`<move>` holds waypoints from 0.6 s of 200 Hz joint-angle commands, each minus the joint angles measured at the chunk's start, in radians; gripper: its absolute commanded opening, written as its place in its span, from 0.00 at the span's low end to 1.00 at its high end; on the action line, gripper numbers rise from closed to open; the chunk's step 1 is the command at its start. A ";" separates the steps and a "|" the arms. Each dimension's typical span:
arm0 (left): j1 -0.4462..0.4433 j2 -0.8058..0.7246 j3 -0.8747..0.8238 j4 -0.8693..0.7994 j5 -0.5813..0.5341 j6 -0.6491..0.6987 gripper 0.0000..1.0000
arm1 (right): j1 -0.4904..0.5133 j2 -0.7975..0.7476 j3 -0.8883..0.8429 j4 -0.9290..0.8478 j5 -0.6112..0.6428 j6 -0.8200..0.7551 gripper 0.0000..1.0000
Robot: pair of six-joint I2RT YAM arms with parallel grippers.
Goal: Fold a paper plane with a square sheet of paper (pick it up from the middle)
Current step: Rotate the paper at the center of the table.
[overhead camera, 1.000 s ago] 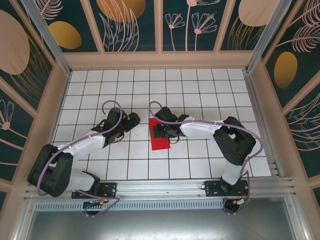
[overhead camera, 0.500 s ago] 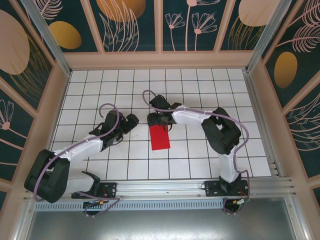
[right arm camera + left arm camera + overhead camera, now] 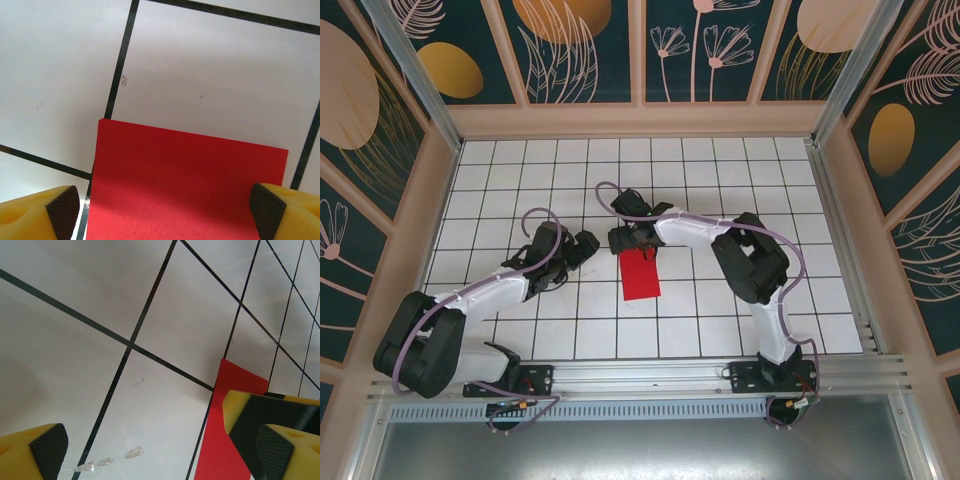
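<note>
My right claw [image 3: 165, 214] is spread wide over the far end of the red paper [image 3: 640, 276], which lies flat on the gridded table [image 3: 720, 320]. My left claw [image 3: 160, 452] gapes too, beside it.

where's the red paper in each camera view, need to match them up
top external: the red paper lies near the centre of the picture, a narrow upright rectangle.
left wrist: bottom right corner, running off the lower edge.
right wrist: bottom centre, spanning most of the width.
shared landmark: the black grid line that runs along one edge of the paper.
</note>
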 commanded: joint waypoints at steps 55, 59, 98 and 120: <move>-0.001 -0.001 0.013 0.009 -0.007 -0.011 0.98 | 0.008 0.083 0.012 -0.056 0.047 -0.009 0.90; -0.001 0.000 0.013 0.011 -0.005 -0.011 0.98 | 0.008 0.083 0.007 -0.056 0.050 -0.008 0.90; 0.000 0.009 0.006 0.032 0.034 0.001 0.99 | -0.008 0.078 -0.028 -0.052 0.071 0.011 0.81; -0.002 0.017 0.002 0.053 0.071 0.012 0.99 | -0.019 0.071 -0.047 -0.038 0.068 0.017 0.74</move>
